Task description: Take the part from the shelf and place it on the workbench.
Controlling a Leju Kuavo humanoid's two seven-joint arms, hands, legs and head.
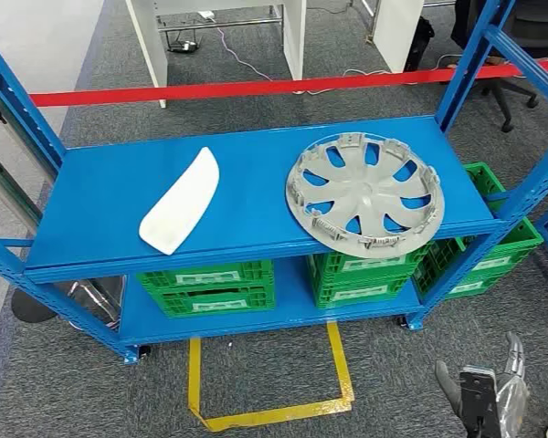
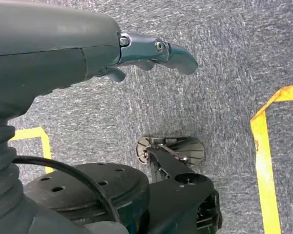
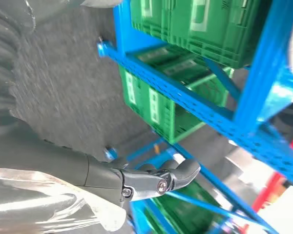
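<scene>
- Blue shelf (image 1: 258, 187), two tiers, standing on grey carpet; a red tape barrier (image 1: 258, 88) runs behind it. Top deck carries both loose parts.
- Green crates (image 1: 205, 285) fill the lower tier; seen close in the right wrist view, just beyond the frame rails.
- Grey wheel cover (image 1: 365, 192), face down on the right of the top deck. Its near rim overhangs the front lip. Risk: a clumsy touch from below or the front could tip it off the edge.
- White curved panel (image 1: 180, 199), lying flat on the left of the deck, well apart from the wheel cover. The task says only "the part", so picking the wrong one is a real risk.
- Yellow floor marking (image 1: 271, 415) just in front of the shelf.
- Right hand (image 1: 489, 392), low by the robot's side, well short of the shelf. Fingers loosely extended, nothing in them. Raising it close to the upright could clip the frame.
- Left hand (image 2: 152, 51), hanging over the carpet, fingers stretched out, holding nothing.
- Judgement: the reach has not begun; neither part is touched.
</scene>
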